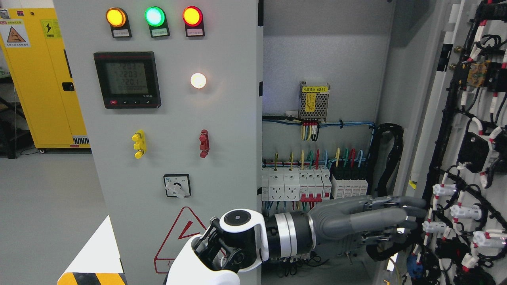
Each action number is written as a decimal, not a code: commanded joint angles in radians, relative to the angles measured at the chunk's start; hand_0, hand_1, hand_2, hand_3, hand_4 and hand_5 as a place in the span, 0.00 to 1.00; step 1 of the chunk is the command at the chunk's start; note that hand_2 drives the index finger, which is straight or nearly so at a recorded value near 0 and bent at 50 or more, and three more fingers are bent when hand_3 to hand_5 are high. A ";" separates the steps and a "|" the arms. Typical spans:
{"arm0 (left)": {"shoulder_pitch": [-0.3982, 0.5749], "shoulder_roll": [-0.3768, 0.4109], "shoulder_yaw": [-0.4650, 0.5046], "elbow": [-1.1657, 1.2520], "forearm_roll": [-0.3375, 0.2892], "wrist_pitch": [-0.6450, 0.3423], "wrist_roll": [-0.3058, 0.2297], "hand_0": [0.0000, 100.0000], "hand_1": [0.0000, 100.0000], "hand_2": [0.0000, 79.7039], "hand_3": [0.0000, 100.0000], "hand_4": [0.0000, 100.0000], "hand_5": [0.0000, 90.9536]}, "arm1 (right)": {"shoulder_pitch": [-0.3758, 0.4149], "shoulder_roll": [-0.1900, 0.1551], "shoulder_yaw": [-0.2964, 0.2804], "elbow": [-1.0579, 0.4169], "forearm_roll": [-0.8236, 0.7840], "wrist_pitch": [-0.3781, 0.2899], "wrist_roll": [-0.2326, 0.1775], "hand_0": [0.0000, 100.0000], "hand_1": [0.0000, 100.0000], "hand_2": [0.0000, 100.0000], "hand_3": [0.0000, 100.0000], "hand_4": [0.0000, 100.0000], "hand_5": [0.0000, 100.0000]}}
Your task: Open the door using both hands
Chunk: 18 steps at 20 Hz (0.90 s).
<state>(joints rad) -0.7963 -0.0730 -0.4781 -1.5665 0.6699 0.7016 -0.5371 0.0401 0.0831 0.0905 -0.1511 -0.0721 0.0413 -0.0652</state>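
Cabinet [324, 59]: open at 3 o'clock of the closed left panel [174, 118]; holds a power supply [313, 101], rows of breakers [313, 184] and coloured wires.
Door [467, 158]: swung wide at 3 o'clock, inner face wired with connectors.
Left hand [368, 221]: arm enters from 6 o'clock, fingers [404, 215] extended, nearly straight, holding nothing, tips at the door's inner edge.
Room: the open bay between panel edge and door.

On the grey left panel, my meter's display [126, 77] shows 3 rows that look like 2283, 2203, 2201. Inside, the yellow label [315, 89] on the power supply [314, 102] ends in (B1). The yellow cabinet [43, 75] carries a lightning sign [48, 28]; its other print is too small to read.
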 commanded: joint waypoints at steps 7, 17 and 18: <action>0.590 0.304 0.069 -0.070 -0.085 -0.214 0.000 0.12 0.56 0.00 0.00 0.00 0.00 | 0.001 0.001 0.000 0.002 0.000 0.000 0.001 0.00 0.50 0.04 0.00 0.00 0.00; 0.877 0.328 0.136 0.382 -0.286 -0.597 -0.001 0.12 0.56 0.00 0.00 0.00 0.00 | 0.001 0.001 0.000 0.002 0.000 0.000 0.001 0.00 0.50 0.04 0.00 0.00 0.00; 0.879 0.325 0.136 0.442 -0.288 -0.605 -0.003 0.12 0.56 0.00 0.00 0.00 0.00 | 0.001 0.001 0.000 0.001 0.000 0.000 0.001 0.00 0.50 0.04 0.00 0.00 0.00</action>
<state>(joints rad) -0.0508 0.1729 -0.3989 -1.4569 0.4509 0.1569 -0.5375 0.0412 0.0839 0.0905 -0.1494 -0.0721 0.0414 -0.0689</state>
